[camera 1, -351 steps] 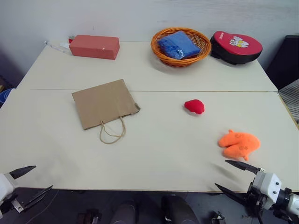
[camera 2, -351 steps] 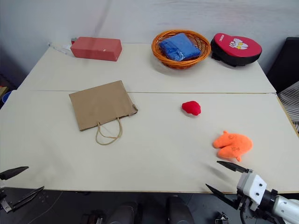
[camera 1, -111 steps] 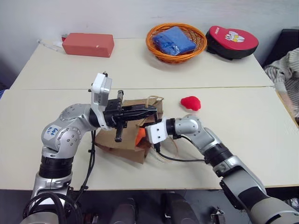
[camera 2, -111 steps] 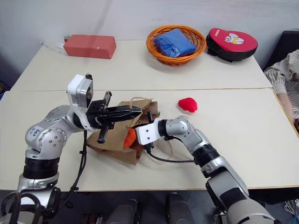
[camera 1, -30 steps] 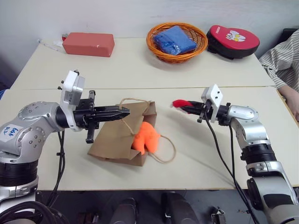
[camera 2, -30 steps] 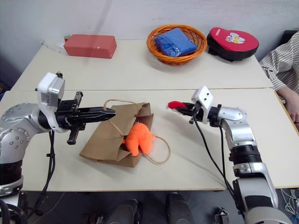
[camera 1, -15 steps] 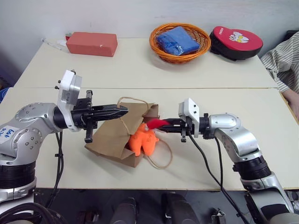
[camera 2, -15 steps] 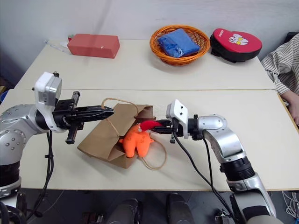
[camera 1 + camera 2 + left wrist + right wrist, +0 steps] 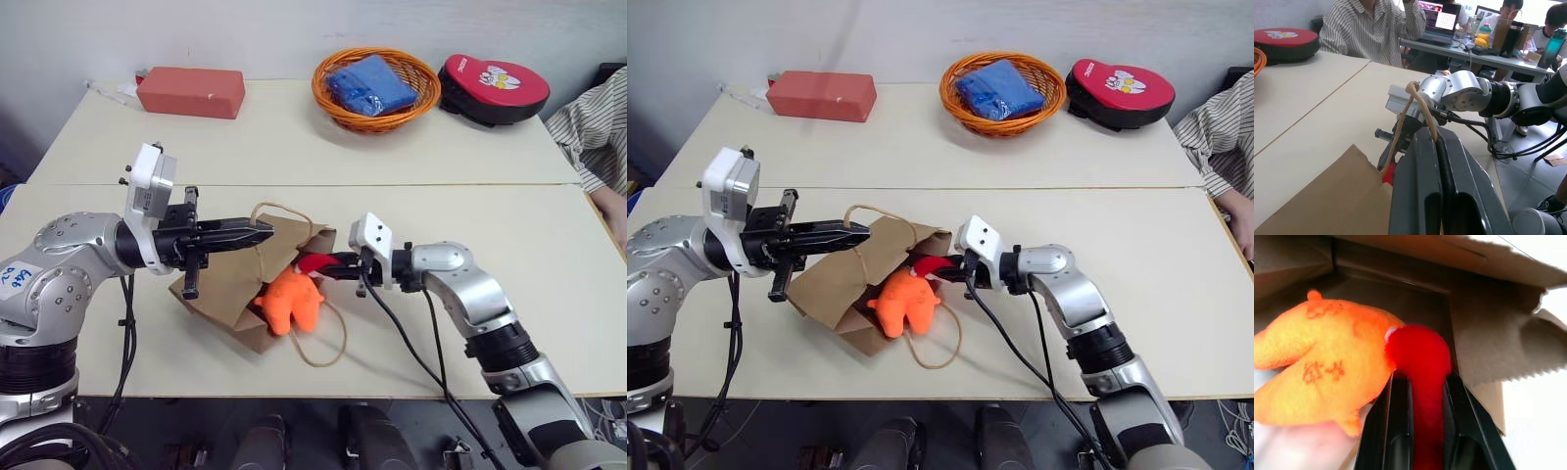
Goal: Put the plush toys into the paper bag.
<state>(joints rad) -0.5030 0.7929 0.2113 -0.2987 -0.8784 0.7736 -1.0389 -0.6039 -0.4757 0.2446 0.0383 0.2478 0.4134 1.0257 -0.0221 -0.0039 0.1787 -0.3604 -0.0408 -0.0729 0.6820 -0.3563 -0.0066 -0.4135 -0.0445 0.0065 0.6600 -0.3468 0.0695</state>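
Observation:
The brown paper bag [image 9: 227,284] lies on the table with its mouth raised toward the right. My left gripper [image 9: 266,229] is shut on one cord handle [image 9: 1418,110] and holds that edge up. The orange plush toy [image 9: 287,302] sits in the mouth, half sticking out onto the table. My right gripper [image 9: 323,264] is shut on the small red plush toy [image 9: 1418,352], whose tip is at the bag's opening, just above the orange toy [image 9: 1322,367]. The bag's dark inside [image 9: 1400,289] lies straight ahead of it.
The bag's other handle loop [image 9: 323,338] lies on the table by the orange toy. At the back stand a red block [image 9: 189,91], an orange basket [image 9: 333,69] with blue cloth, and a red-and-black pad [image 9: 493,88]. A person's striped sleeve [image 9: 598,108] is at the right edge.
My right gripper has carried the red toy leftward, from the table right of the bag to the bag's mouth. The left gripper has kept the handle still.

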